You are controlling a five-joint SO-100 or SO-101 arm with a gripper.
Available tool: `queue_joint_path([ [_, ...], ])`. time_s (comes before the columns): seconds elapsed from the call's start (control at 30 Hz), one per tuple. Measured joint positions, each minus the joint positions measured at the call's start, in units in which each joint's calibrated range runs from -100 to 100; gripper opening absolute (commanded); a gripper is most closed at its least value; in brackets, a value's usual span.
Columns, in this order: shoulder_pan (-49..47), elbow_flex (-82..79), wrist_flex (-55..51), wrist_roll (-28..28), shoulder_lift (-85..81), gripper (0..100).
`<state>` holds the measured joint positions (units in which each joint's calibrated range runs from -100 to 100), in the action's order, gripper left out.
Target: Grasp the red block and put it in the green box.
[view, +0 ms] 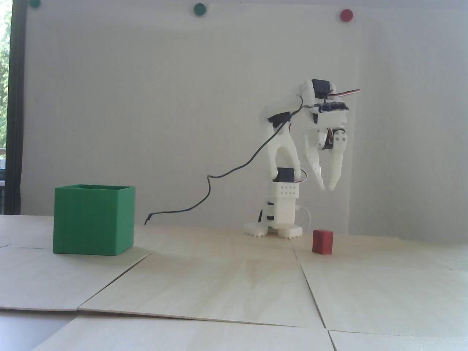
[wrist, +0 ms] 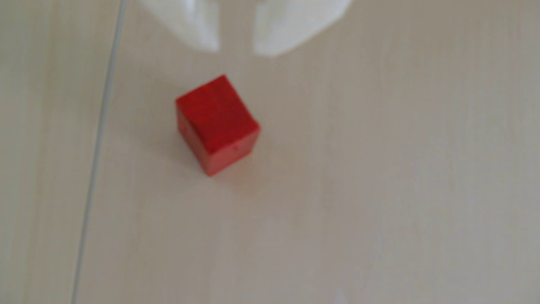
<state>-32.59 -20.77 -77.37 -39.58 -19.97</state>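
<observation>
The red block (view: 323, 241) stands upright on the pale wooden table, just right of the arm's base in the fixed view. My white gripper (view: 326, 189) hangs pointing down, well above the block and almost straight over it. In the wrist view the block (wrist: 217, 122) lies below the gripper (wrist: 236, 51), whose blurred fingertips stand a narrow gap apart with nothing between them. The green box (view: 93, 223) sits far to the left on the table, its top open.
The arm's white base (view: 274, 219) stands behind the block and a little to its left. A black cable (view: 219, 175) droops from the arm to the table between base and box. Panel seams (wrist: 96, 152) cross the tabletop. Green and red dots (view: 346, 15) are on the wall.
</observation>
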Motion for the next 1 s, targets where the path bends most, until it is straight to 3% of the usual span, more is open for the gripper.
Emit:
queue_joint_path([
  [0.3,0.69,2.86,0.0,0.98,15.19,2],
  [0.67,0.92,2.86,0.0,3.34,18.51,2],
  [1.0,1.83,3.94,0.0,13.92,18.51,3],
])
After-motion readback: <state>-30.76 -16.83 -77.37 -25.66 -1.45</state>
